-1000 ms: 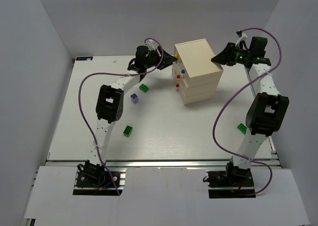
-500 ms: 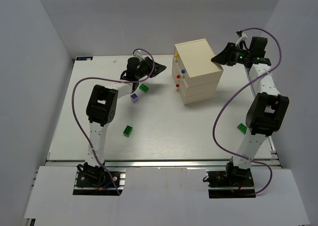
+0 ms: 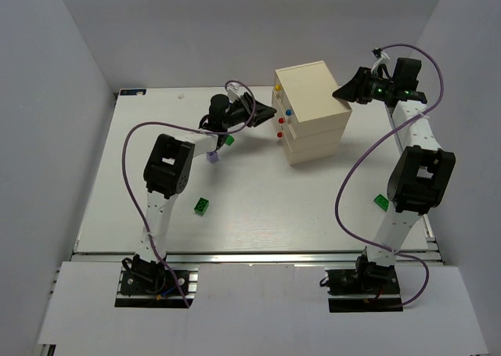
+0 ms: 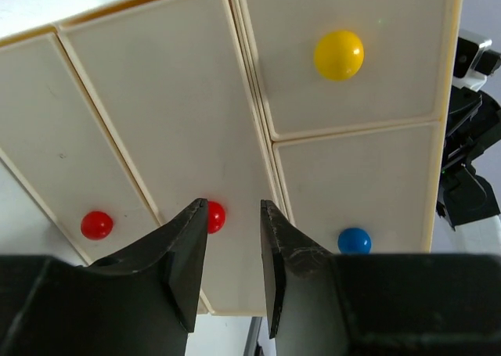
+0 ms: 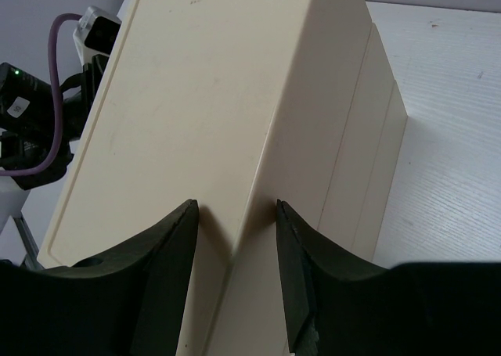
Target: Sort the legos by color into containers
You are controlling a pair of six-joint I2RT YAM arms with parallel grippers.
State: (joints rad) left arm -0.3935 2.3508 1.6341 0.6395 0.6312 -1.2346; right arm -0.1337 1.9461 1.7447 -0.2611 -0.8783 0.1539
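Observation:
The cream chest stands at the back centre, all its drawers closed. My left gripper hovers just left of the drawer fronts, open by a narrow gap and empty. A red knob sits by its left fingertip, and a blue knob and a yellow knob are further right. My right gripper is open, its fingers straddling the chest's top right edge and touching it. Legos lie loose: a purple one and green ones.
White walls close in the table on the left, back and right. Purple cables loop over both arms. A second red knob shows on the lowest drawer. The right arm's elbow stands over the green lego on the right.
My left gripper drew back leftward from the chest's upper drawer front, then edged toward the drawers again lower down, with its jaws narrower than before. The right arm and the legos have not moved.

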